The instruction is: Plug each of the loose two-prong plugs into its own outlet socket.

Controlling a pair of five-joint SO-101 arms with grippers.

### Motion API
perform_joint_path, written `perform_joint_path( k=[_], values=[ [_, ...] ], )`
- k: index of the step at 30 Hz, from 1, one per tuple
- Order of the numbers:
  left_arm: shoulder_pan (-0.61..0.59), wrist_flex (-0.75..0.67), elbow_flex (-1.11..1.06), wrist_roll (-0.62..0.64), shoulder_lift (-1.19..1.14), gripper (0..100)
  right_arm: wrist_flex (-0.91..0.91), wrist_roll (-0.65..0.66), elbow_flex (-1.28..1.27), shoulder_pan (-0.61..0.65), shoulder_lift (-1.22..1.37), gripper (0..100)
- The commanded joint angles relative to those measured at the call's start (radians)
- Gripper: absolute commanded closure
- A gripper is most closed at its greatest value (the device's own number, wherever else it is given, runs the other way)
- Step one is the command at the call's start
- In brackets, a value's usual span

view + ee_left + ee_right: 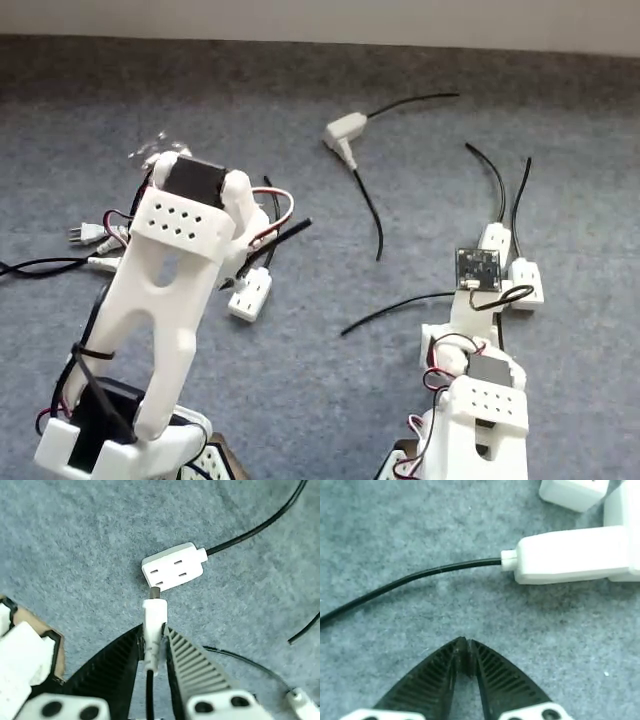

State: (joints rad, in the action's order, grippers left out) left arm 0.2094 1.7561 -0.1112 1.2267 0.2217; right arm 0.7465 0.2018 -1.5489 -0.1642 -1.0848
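High view: left arm [165, 290] covers part of the outlet socket [250, 294] & part of a two-prong plug [90, 236] at table's left; arm's base cut off at bottom edge. Right arm [482, 405]: its wrist board [478, 267] hides one end of a white socket [494, 238]. Left wrist view: clamped plug [154, 622] shows one prong tip, 2nd can't be made out; contact w/ outlet socket face unclear. Right wrist view: white cord-end body [570, 555] & white block [574, 491] both cut by edges; plug or socket, can't tell.

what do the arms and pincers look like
The left arm and right arm are white plastic shells with rows of small holes, black motors and red, white and black wires. The left pincer and right pincer have dark ribbed wedge-shaped fingers on white mounts.
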Motion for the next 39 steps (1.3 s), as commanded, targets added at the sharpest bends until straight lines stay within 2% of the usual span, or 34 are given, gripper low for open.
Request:
perform_joint_path(
  k=[1,4,11,16,21,32,39],
  values=[
    [-0.005,0.011,0.004,0.178,0.005,99,-0.019,-0.009,-0.002,0.010,0.002,99.1],
    [-0.004,-0.014,0.002,0.269,0.005,99,-0.019,-0.009,-0.002,0.010,0.002,99.1],
    [0.087,-0.292,-0.239,0.270,0.007,99,-0.019,-0.009,-0.002,0.010,0.002,99.1],
    [0.091,-0.468,-0.375,0.273,0.015,99,-0.019,-0.009,-0.002,0.010,0.002,99.1],
    [0.090,-0.425,-0.378,0.388,0.015,99,-0.019,-0.009,-0.002,0.010,0.002,99.1],
    [-0.030,-0.419,-0.366,0.387,0.018,99,-0.019,-0.009,-0.002,0.010,0.002,99.1],
    [-0.024,-0.219,-0.219,0.385,0.018,99,-0.019,-0.009,-0.002,0.010,0.002,99.1]
  ],
)
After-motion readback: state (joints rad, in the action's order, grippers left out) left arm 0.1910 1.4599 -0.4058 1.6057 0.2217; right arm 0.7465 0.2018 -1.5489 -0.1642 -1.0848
